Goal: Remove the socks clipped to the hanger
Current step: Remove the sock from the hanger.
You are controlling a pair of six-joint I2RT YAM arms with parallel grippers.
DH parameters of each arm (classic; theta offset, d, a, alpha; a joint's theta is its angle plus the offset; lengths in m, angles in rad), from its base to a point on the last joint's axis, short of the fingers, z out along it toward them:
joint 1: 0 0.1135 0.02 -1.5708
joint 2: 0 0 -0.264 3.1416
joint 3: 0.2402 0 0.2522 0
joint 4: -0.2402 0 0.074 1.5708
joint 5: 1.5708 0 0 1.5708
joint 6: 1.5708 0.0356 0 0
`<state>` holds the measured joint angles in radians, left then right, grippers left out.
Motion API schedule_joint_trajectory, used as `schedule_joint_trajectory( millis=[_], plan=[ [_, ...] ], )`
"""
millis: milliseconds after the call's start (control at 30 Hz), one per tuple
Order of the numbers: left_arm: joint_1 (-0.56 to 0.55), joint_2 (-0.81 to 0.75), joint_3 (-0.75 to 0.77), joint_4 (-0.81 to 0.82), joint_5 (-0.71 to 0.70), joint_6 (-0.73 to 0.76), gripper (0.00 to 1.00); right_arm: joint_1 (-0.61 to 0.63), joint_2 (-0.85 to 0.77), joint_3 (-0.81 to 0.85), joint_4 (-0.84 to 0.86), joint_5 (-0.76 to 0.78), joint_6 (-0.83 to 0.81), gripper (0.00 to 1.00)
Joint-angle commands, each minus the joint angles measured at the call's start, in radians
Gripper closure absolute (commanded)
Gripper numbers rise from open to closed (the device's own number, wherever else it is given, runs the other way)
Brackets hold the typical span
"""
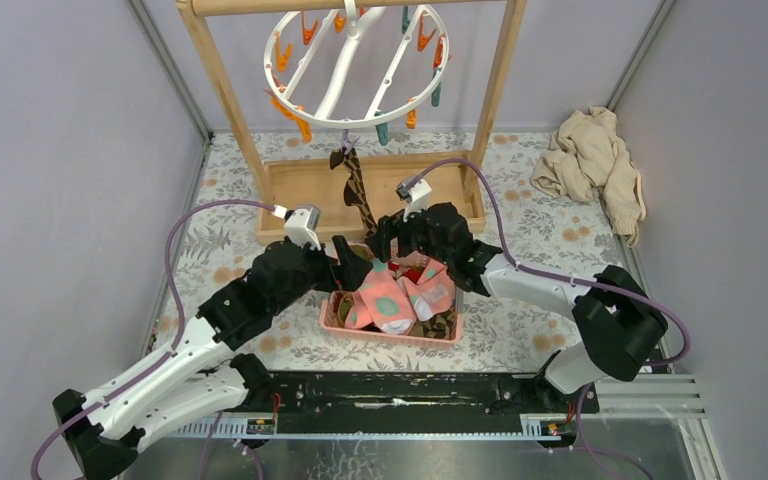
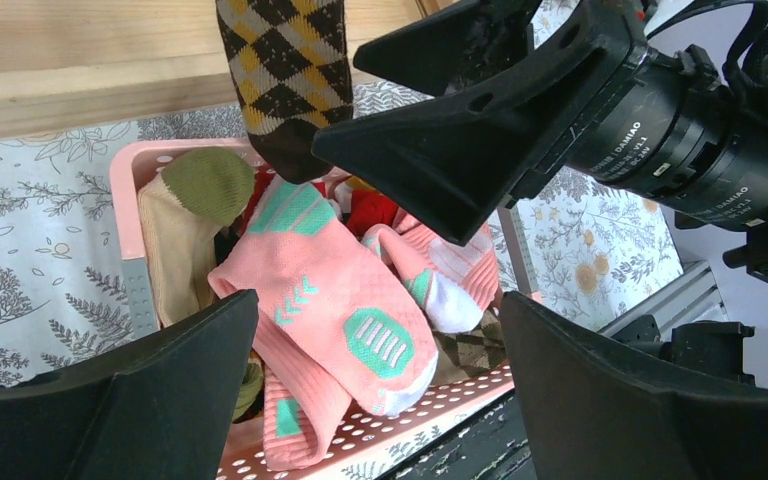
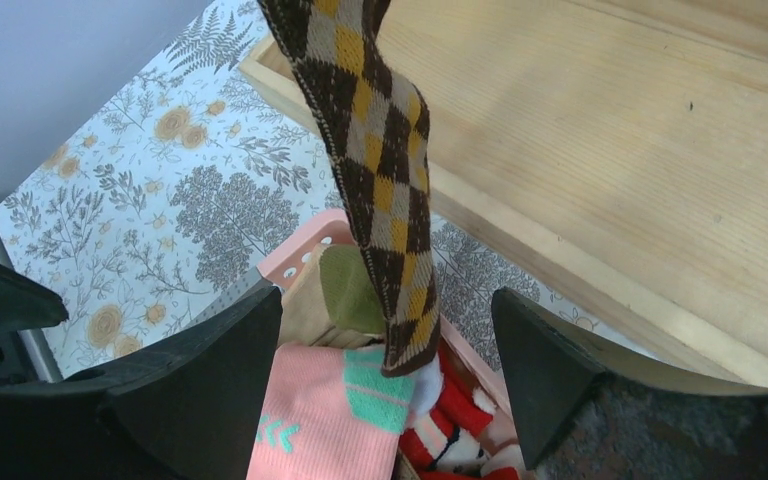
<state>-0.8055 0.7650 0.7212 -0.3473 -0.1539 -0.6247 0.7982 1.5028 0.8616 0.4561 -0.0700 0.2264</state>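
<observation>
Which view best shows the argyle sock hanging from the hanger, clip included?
Top external: it alone shows the argyle sock whole, from its clip on the hanger down to the basket. Right wrist shows the lower length close up; left wrist only the toe end.

Floral table (image 1: 520,325): pink basket (image 1: 390,338), wooden rack base (image 1: 300,190), beige cloth heap (image 1: 595,165).

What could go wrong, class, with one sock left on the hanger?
The right gripper straddles only the toe of the sock; pulling there might swing the hanger instead of freeing the clip.
The left gripper sits close by, so the two could collide.
The sock might drop outside the basket.
</observation>
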Motion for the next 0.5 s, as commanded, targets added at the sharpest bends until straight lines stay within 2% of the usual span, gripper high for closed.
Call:
schedule_joint_trajectory(
  millis=[0, 233, 467],
  plan=[
    [-0.003, 0.000, 0.023, -0.008, -0.005, -0.034, 0.01, -0.003, 0.025, -0.004, 0.139, -0.001, -0.032, 0.16],
    [-0.003, 0.011, 0.015, -0.008, 0.003, -0.055, 0.02, -0.004, 0.066, -0.051, 0.223, -0.012, -0.011, 0.18],
    [-0.003, -0.003, 0.011, -0.006, 0.011, -0.050, 0.02, -0.003, 0.106, -0.023, 0.219, -0.027, 0.002, 0.28]
  ],
)
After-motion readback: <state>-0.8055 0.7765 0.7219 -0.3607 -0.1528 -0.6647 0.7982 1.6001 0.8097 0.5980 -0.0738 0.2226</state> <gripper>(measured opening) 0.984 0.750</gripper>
